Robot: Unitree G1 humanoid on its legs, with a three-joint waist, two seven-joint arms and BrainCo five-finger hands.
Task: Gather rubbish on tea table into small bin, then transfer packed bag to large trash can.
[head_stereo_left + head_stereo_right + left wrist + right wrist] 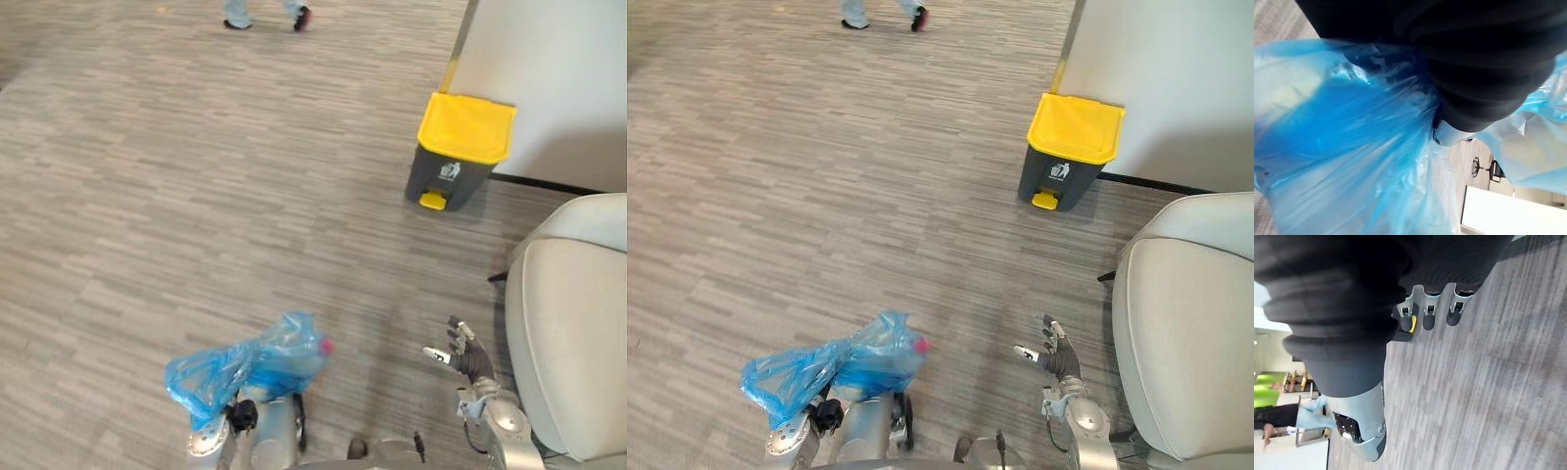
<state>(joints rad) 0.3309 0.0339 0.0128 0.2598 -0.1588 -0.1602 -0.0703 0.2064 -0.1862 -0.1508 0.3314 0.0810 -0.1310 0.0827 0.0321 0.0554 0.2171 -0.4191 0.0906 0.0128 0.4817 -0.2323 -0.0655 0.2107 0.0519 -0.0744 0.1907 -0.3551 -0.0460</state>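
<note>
Logged crumpled, translucent blue bag (250, 367) low centre-left, bulging, draped over left hand (1474, 68); could not tell that hand's grip under the plastic. Found right hand (458, 354) lower right, spread apart, empty. Noted open floor (196, 196) up to yellow-lidded trash can (458, 152) upper right, lid down; pale seat (573, 343) crowding right edge. Caught bag's folds close up in left wrist view; person's legs (265, 14) at top edge in eye views.
</note>
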